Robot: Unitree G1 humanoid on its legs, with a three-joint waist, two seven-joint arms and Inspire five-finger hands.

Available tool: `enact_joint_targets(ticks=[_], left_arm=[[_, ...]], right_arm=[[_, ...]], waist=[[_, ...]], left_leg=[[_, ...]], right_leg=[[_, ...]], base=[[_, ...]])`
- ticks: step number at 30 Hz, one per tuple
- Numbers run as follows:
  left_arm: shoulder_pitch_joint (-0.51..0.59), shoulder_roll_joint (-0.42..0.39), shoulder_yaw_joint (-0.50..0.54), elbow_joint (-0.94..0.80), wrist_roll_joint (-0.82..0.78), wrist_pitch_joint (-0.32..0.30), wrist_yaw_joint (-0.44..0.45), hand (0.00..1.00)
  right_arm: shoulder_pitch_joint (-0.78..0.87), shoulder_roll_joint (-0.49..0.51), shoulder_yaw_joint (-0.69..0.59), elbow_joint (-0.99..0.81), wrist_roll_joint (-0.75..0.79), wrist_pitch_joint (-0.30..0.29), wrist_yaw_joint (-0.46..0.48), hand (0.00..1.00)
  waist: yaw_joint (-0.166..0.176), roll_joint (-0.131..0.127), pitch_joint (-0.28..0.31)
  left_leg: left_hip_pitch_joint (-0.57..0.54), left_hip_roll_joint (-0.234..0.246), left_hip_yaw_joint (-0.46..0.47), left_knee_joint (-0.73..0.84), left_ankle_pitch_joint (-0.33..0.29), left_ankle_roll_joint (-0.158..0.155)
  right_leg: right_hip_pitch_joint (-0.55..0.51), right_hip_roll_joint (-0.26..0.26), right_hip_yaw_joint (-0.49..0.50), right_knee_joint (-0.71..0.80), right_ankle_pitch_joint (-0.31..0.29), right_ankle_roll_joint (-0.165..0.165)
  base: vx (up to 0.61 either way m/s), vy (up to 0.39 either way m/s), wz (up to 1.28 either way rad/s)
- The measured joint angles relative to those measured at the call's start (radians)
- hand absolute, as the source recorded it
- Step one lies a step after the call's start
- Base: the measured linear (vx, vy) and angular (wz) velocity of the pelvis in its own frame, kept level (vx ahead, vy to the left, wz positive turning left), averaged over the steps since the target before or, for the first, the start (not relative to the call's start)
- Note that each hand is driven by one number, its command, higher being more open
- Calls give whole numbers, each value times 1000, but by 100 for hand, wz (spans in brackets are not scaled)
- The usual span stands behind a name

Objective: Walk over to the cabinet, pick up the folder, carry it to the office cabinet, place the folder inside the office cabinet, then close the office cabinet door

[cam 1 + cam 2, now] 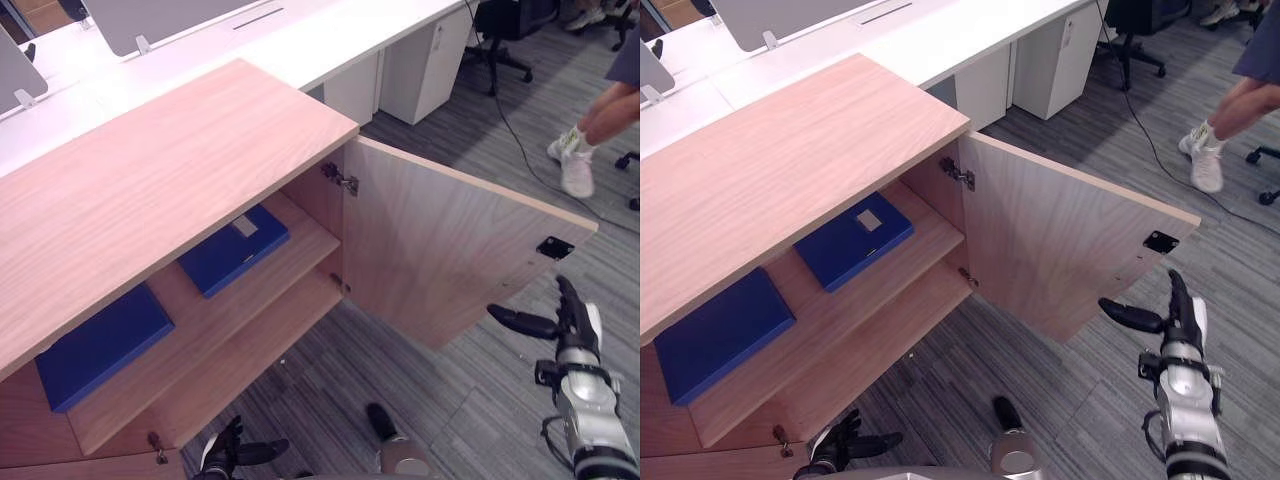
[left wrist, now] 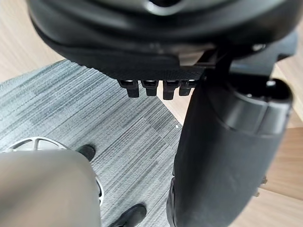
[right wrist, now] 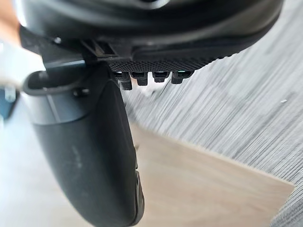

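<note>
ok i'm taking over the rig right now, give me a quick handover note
left robot hand: open, empty, low in front of the office cabinet.
right robot hand: open, empty, beside the free edge of the open door; I cannot tell if it touches.
Things: two blue folders lie flat on the upper shelf, the labelled folder and the plain folder to its left.
Done: a folder appears to be placed inside.
Left: swing the door shut, probably with the right robot hand.
</note>
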Motion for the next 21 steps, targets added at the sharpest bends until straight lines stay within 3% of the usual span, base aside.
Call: enact_joint_targets(ticks=[5, 8, 15, 21], left_arm=[[8, -11, -6, 1, 0, 0, 1, 100], [6, -19, -2, 0, 6, -2, 1, 100], [-2, -48, 13, 4, 50, -4, 1, 100], [-37, -30, 8, 60, 71, -8, -17, 100]], right_arm=[[-33, -9, 22, -22, 10, 2, -7, 100], [46, -9, 24, -186, 81, 2, -14, 100], [434, 112, 85, -723, 330, 1, 54, 100], [705, 13, 262, -950, 493, -1, 177, 100]], waist=[[2, 10, 8], [-8, 13, 12], [-51, -2, 22], [-70, -39, 29]], left_leg=[[-7, 10, 6, 12, -6, -3], [-13, 16, 9, 13, -7, -4], [12, 40, 24, 15, -9, -8], [14, 51, 24, 51, -28, -25]], right_leg=[[-7, 9, 5, -5, 4, -3], [-12, 16, 10, -8, 8, -5], [9, 36, 39, -23, 31, -7], [18, 42, 53, -26, 38, -22]], base=[[-9, -45, -6], [17, -55, -8], [3, -79, -16], [-93, -86, -13]])
